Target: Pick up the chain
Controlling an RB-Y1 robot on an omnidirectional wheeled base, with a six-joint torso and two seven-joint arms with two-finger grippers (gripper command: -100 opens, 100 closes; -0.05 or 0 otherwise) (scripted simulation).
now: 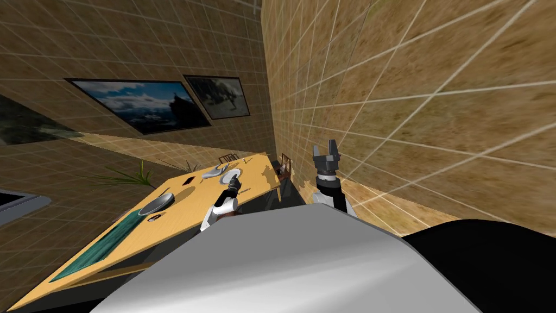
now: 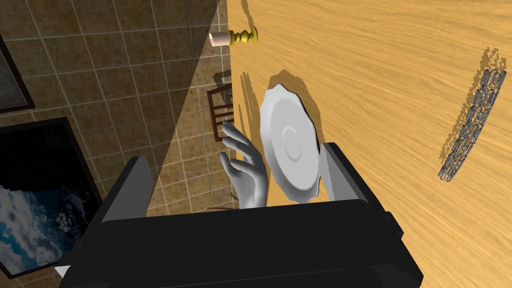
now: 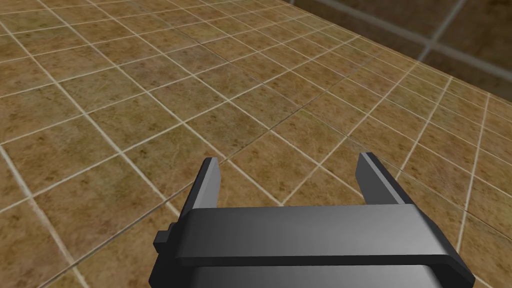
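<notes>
Right gripper (image 1: 326,155): raised beside the tiled wall (image 1: 434,108), off the table; fingers stood well apart and held nothing.

Left gripper (image 2: 235,157): reached out over the wooden table (image 2: 400,75); fingers were spread wide and empty.

Just past the left fingers sat a white plate (image 2: 290,145) on the table, with a pale hand-shaped figure (image 2: 245,172) close beside it at the table's edge.

Chain (image 2: 472,125): a grey linked strip lay stretched out on the bare wood. It was well to one side of the plate, outside the finger on that side, and touched by neither finger.

Farther along the table's edge was a brass candlestick (image 2: 239,36) with a pale candle. A dark chair (image 2: 220,117) stood beyond the edge.
</notes>
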